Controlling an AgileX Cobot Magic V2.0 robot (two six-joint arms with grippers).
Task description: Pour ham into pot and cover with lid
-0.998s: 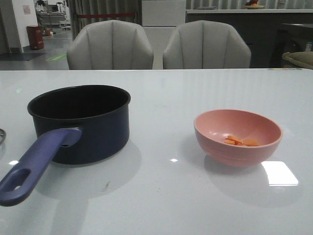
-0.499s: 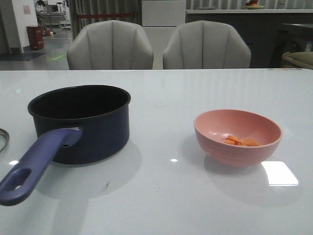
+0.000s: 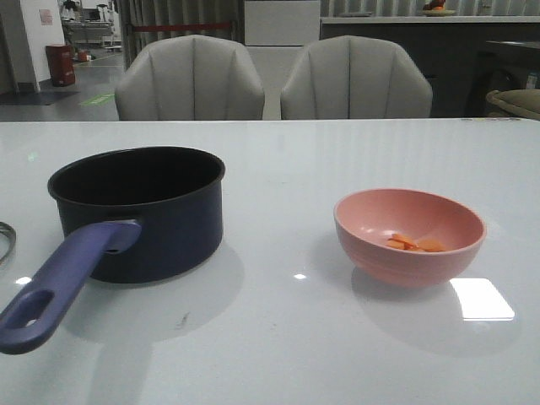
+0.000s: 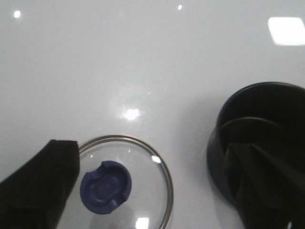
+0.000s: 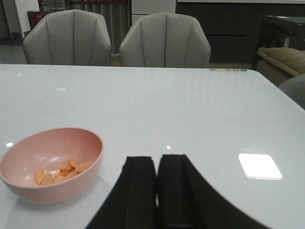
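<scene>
We list, largest first:

The glossy white bench (image 3: 278,160), bearing all items.

The dark navy round saucepan (image 3: 139,211) with black inside and long purple-blue handle, at left; we see nothing in it.

The round glass lid (image 4: 125,183) with thin metal rim and blue flared knob, flat on the bench just left of the saucepan, only its rim showing at the front view's left edge.

The pink round bowl (image 3: 409,234), at right, well apart from the saucepan.

The left hand (image 4: 152,186), spread wide above the lid, holding nothing.

The right hand (image 5: 157,191), fingers pressed together, empty, near the bowl's right.

The small orange-pink oval ham slices (image 3: 413,244), heaped in the bowl.

We judge no step begun; next the right hand must part its fingers and take the bowl's rim for pouring.
</scene>
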